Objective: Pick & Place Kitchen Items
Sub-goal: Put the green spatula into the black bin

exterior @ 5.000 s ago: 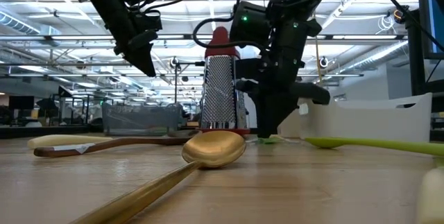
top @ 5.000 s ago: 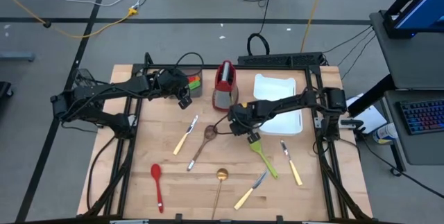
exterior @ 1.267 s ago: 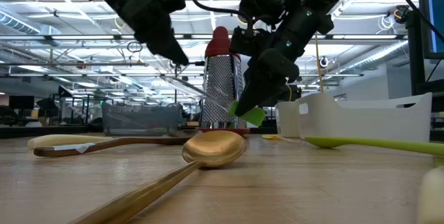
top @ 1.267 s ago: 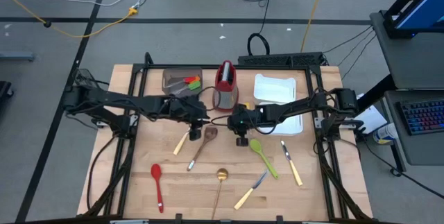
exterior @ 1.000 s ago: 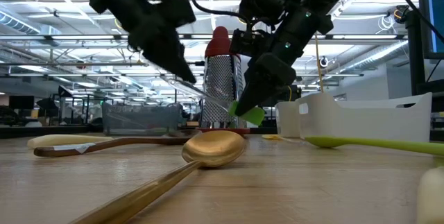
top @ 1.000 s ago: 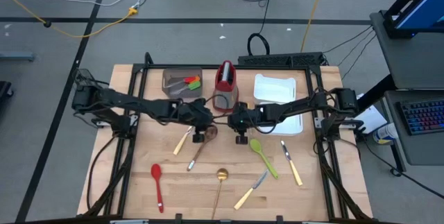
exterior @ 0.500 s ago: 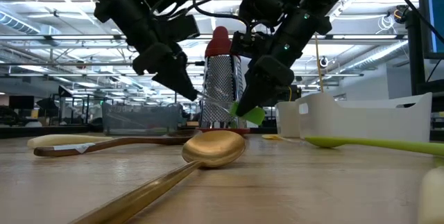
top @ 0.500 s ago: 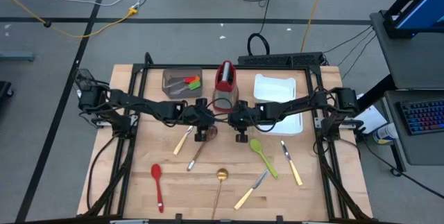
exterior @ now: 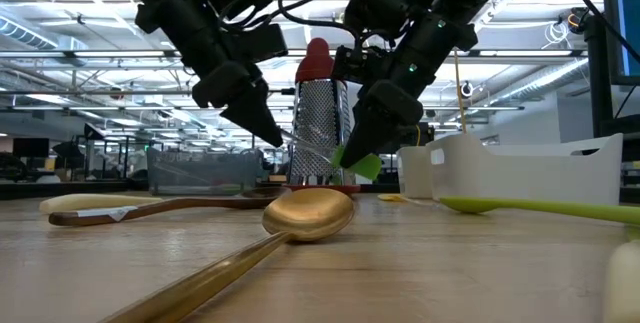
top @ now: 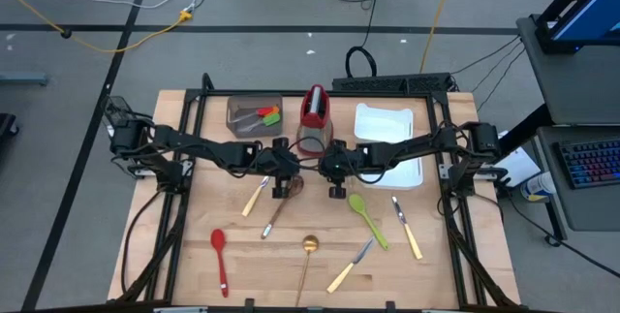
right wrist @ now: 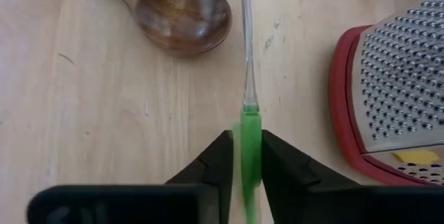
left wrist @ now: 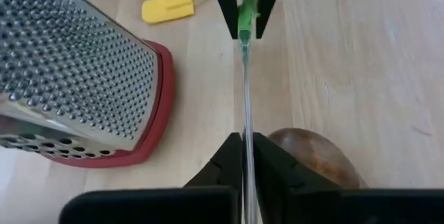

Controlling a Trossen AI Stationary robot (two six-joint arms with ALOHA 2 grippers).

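Green-headed spatula (right wrist: 248,123) hanging between both grippers: left gripper (left wrist: 244,143) pinching clear handle, right gripper (right wrist: 247,156) clamping soft head. Probably light, slippery, bendy; gripping handle safer.

We see the table (top: 232,255) from above in even, bright light with only faint, soft shadows under the arms. At table height the ceiling lights (exterior: 90,23) behind turn both arms into near-silhouettes, the gold spoon (exterior: 305,213) carries a soft sheen, and the nearest wood and the pale shape at the lower right corner are blurred. In both wrist views we find the grater (left wrist: 76,78) and wooden spoon (right wrist: 184,12) fairly sharp, while the dark fingers (left wrist: 225,165) close to the lens are soft.
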